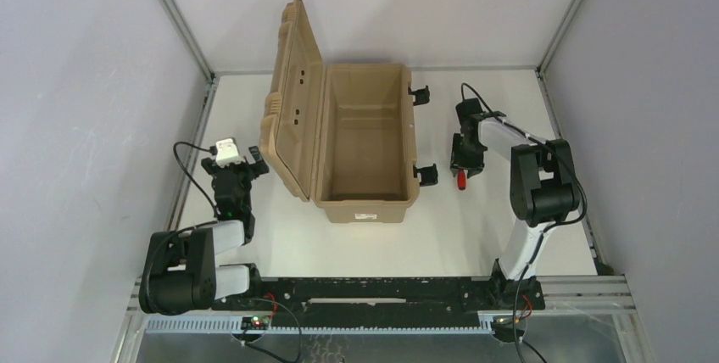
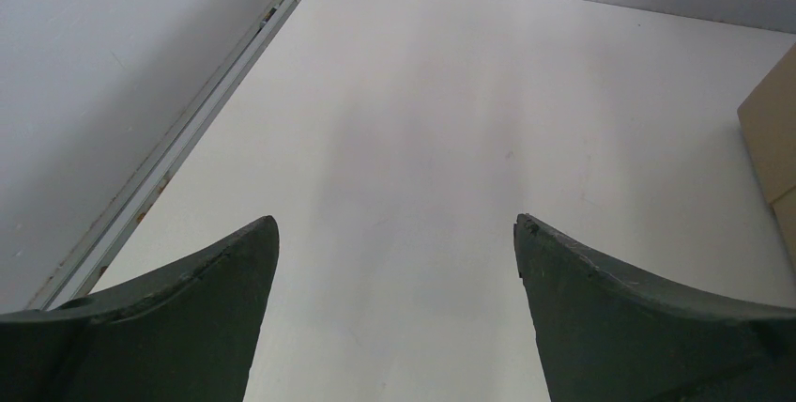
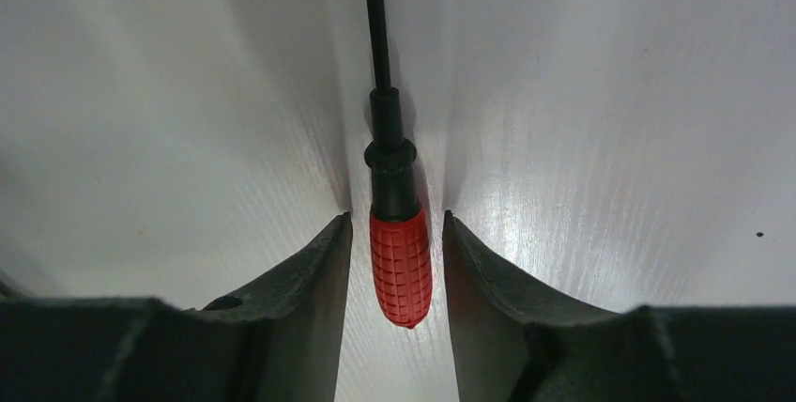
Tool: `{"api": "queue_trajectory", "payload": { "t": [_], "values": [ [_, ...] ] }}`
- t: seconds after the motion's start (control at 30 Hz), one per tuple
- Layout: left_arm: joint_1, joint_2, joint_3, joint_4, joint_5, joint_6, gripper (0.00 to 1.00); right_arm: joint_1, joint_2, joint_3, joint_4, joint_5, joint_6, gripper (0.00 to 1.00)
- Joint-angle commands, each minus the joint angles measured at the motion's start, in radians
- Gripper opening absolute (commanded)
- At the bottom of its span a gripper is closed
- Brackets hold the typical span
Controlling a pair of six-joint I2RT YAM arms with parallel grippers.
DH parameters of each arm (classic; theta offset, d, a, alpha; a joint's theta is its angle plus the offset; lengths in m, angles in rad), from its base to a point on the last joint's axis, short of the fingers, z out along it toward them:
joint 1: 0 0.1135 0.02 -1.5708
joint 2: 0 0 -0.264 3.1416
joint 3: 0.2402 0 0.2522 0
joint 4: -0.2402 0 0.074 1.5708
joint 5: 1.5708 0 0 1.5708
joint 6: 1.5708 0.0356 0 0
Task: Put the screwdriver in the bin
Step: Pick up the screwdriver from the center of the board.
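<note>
The screwdriver [image 3: 401, 233] lies flat on the table [image 1: 475, 236], just right of the open bin [image 1: 365, 203] and outside it. The right gripper [image 3: 396, 218] is down over it, jaws a little apart on either side of the red handle, a sliver of table showing each side, not yet clamped. The left gripper [image 2: 396, 224] stands wide apart, holding nothing, left of the bin
</note>
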Motion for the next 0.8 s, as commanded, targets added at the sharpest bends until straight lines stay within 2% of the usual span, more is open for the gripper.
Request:
{"api": "queue_trajectory", "payload": {
  "t": [0.0,0.33,0.6,0.77],
  "values": [
    [0.002,-0.004,0.005,0.029,-0.001,0.014,1.0,-0.009,0.012,-0.009,0.022,0.005,0.016,0.46],
    [0.002,-0.005,0.005,0.029,-0.002,0.014,1.0,-0.012,0.027,-0.013,0.027,0.004,0.01,0.2],
    [0.002,-0.004,0.005,0.029,-0.001,0.014,1.0,-0.027,-0.012,-0.013,0.034,-0.06,-0.009,0.13],
    [0.002,-0.003,0.005,0.029,-0.001,0.015,1.0,-0.049,-0.055,-0.013,0.042,-0.193,-0.024,0.13]
  ]
}}
